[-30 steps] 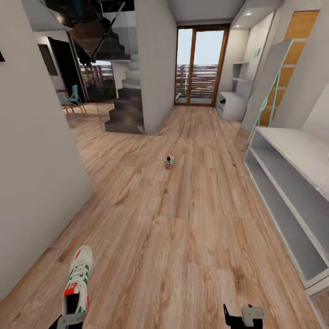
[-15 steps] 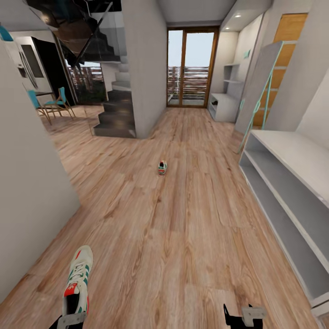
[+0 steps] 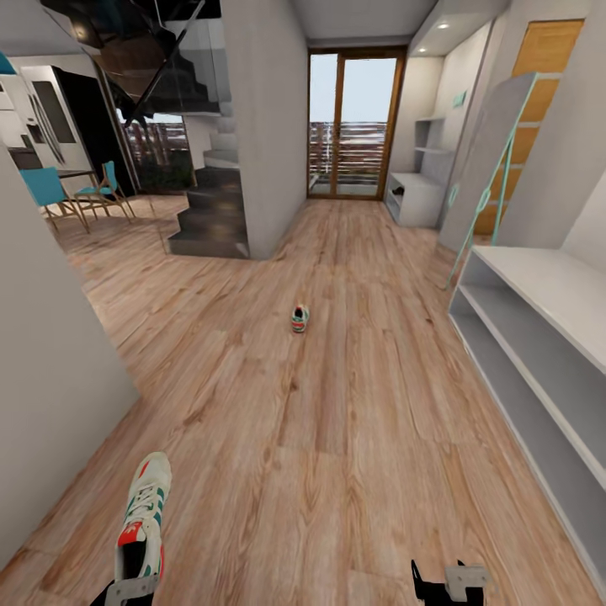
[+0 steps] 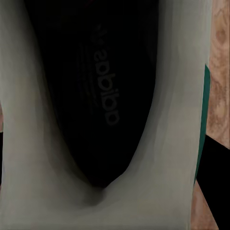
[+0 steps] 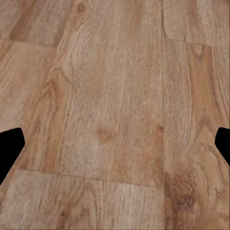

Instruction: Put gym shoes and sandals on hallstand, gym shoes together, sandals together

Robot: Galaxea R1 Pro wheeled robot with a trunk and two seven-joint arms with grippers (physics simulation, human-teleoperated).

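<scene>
One gym shoe (image 3: 143, 522), white with green stripes and a red-orange heel, hangs at the lower left of the head view with my left gripper (image 3: 130, 592) shut on its heel end. The left wrist view looks into this gym shoe (image 4: 103, 110), dark inside, with a black finger (image 4: 214, 184) beside its wall. The other gym shoe (image 3: 300, 318) lies on the corridor floor (image 3: 353, 438) several steps ahead. The hallstand (image 3: 539, 353), pale grey with two open shelves, runs along the right. My right gripper (image 3: 442, 585) is open over bare planks (image 5: 115, 124). The sandals are out of view.
A grey wall (image 3: 50, 404) juts in at the left. Ahead stand a pillar (image 3: 265, 143), dark stairs (image 3: 206, 219) and a glass door (image 3: 353, 126). A white bench niche (image 3: 417, 198) sits at the far right, and a tall grey panel (image 3: 492, 160) stands beyond the hallstand.
The whole picture has shifted, so the camera moved: the left wall takes up less of the picture and more of the room with chairs shows. Both grippers and the held shoe keep their places.
</scene>
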